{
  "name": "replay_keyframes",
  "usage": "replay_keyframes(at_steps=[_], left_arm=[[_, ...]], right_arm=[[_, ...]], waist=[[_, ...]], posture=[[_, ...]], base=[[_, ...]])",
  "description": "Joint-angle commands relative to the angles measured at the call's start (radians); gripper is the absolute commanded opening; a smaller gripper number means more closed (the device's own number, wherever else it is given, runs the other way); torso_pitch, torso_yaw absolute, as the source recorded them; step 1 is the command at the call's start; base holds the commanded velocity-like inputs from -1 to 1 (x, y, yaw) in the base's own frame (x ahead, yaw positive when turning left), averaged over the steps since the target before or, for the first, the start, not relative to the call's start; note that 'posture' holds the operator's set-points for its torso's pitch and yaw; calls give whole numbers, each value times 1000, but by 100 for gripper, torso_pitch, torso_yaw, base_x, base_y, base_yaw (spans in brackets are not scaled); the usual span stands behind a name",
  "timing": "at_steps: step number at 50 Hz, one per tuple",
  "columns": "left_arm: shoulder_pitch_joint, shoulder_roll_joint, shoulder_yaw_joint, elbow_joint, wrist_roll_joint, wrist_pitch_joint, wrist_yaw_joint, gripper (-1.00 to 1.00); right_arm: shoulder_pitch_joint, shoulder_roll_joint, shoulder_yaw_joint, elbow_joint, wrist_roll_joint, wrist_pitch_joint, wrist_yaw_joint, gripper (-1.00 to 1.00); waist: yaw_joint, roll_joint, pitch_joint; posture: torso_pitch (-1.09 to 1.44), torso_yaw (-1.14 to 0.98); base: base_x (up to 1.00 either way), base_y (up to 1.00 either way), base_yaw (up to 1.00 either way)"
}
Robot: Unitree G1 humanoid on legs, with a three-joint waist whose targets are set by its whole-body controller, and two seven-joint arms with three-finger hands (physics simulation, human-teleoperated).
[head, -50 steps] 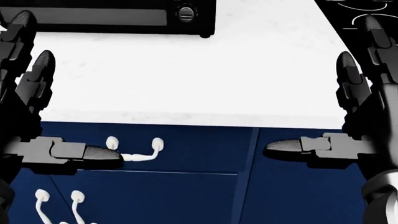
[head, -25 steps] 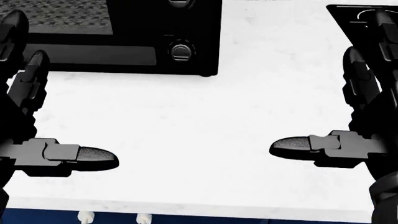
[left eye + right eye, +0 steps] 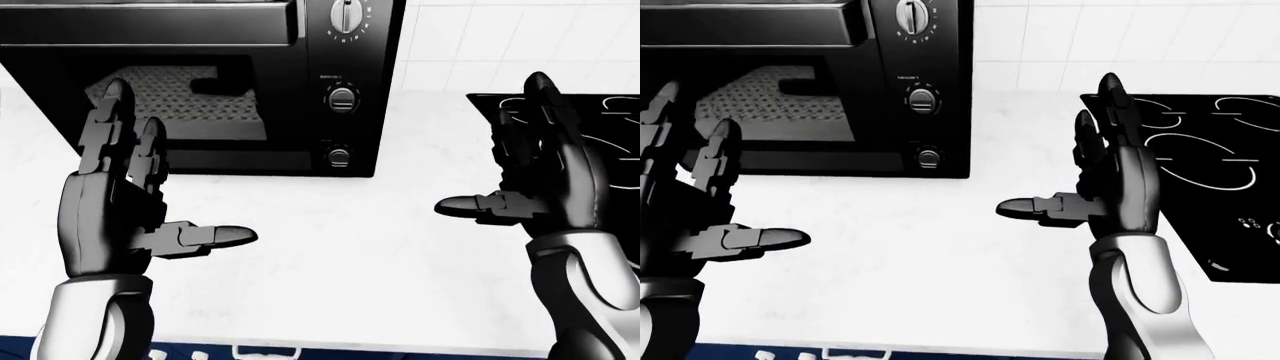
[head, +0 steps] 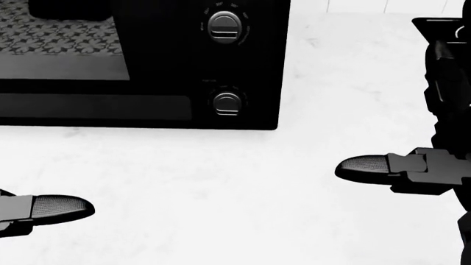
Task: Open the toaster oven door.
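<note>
The black toaster oven [image 3: 200, 82] stands on the white counter [image 3: 330, 247] at the upper left of the left-eye view. Its door [image 3: 170, 105] looks shut, with a bar handle [image 3: 150, 22] along its top and a mesh rack showing through the glass. Three knobs [image 3: 342, 99] sit in a column to the right of the door. My left hand [image 3: 180, 172] is open, fingers up, held in front of the door's lower left and apart from it. My right hand [image 3: 490, 146] is open and empty, to the right of the oven.
A black cooktop [image 3: 1200, 172] lies flush in the counter at the right, behind my right hand. A white tiled wall [image 3: 1120, 45] runs along the top. White drawer handles [image 3: 265, 351] peek out below the counter's edge at the bottom.
The camera has moved up and toward the oven: the blue drawers and counter edge have dropped out of the head view and the oven fills its top. Both hands stay open.
</note>
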Motion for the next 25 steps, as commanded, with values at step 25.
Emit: replay_keyframes(at_steps=[25], left_arm=[[-72,63,3,-26,-59,27,64,100]], right_arm=[[-39,-21,-11,-59,41,14,-35,100]], waist=[[8,-4,-195]], posture=[[-31,0]], base=[[0,0,0]])
